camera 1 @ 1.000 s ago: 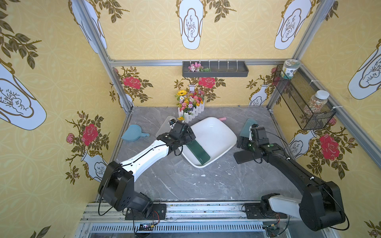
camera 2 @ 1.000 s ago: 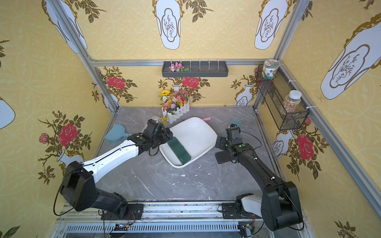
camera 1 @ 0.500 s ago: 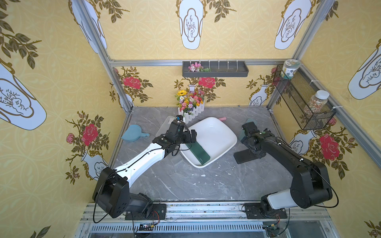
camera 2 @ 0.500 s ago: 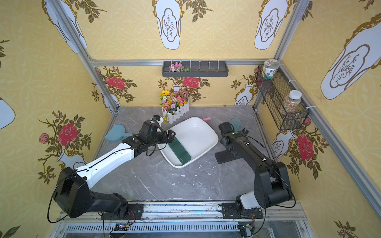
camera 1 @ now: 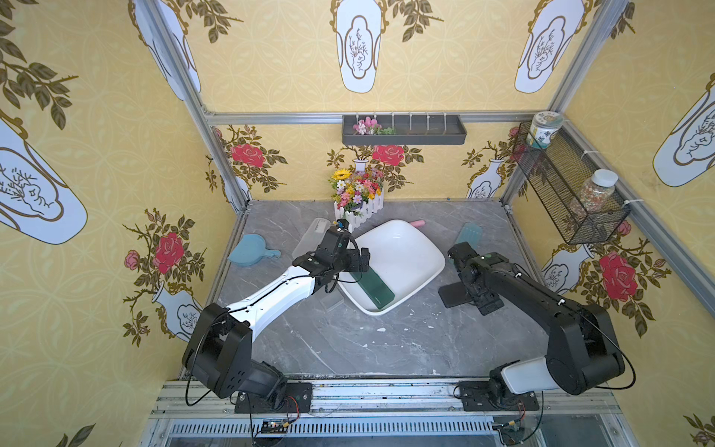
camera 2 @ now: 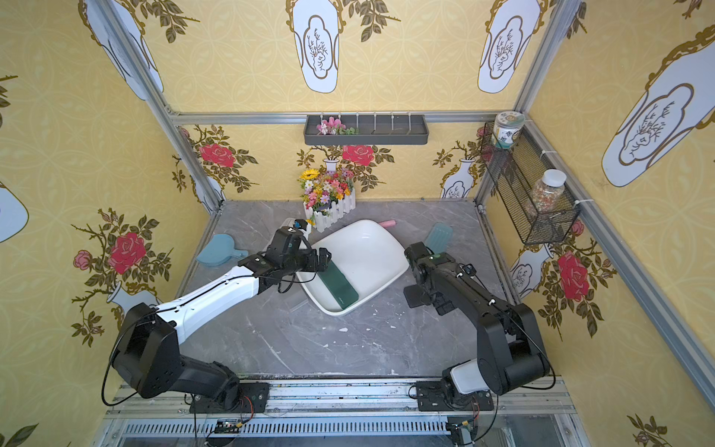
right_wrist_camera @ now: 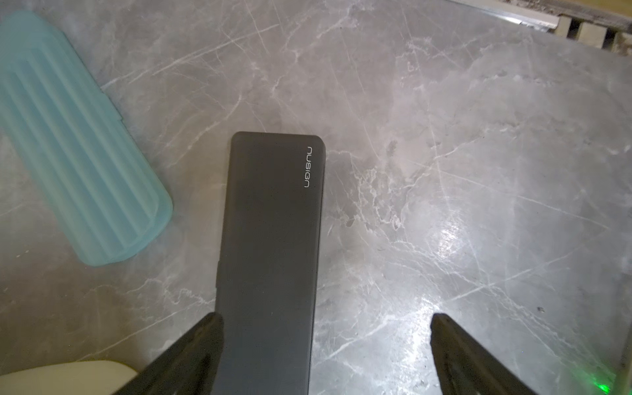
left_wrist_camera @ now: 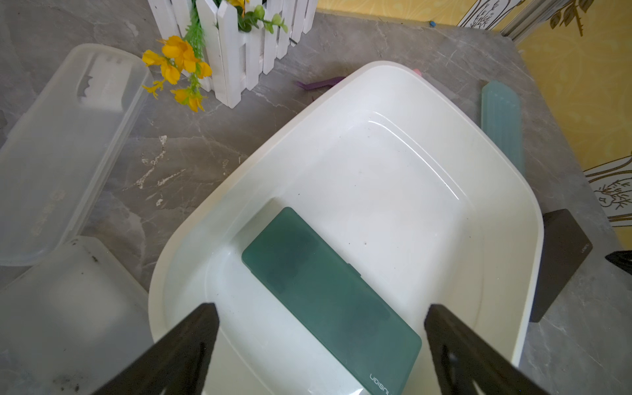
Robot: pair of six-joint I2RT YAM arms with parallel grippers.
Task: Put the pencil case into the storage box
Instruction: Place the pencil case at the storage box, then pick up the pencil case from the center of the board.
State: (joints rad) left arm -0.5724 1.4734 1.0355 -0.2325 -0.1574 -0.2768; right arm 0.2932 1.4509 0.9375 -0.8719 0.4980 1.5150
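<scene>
The storage box [camera 1: 416, 242] [camera 2: 381, 242] [left_wrist_camera: 393, 154] is a shallow white tub in mid-table. A dark green pencil case [camera 1: 374, 289] [camera 2: 341, 285] [left_wrist_camera: 328, 301] lies flat inside it along the near-left wall. My left gripper [camera 1: 361, 258] [camera 2: 324, 258] [left_wrist_camera: 321, 309] hangs open above that case's end and touches nothing. A black pencil case [camera 1: 452, 296] [camera 2: 414, 298] [right_wrist_camera: 273, 222] lies on the table right of the box. My right gripper [right_wrist_camera: 326, 319] is open just above it. One of its fingertips [right_wrist_camera: 208, 328] is at the case's long edge.
A teal ribbed case [camera 1: 470, 234] [right_wrist_camera: 78, 143] lies behind the right arm [camera 1: 510, 280]. Two frosted clear cases [left_wrist_camera: 61, 147] [left_wrist_camera: 68, 307] lie left of the box. A flower planter [camera 1: 358, 201], a blue scoop [camera 1: 247, 253] and a pink item [camera 1: 417, 223] are at the back.
The right wrist has swung round and down over the black case. The left gripper has shifted slightly above the box. The green case has stayed in the box.
</scene>
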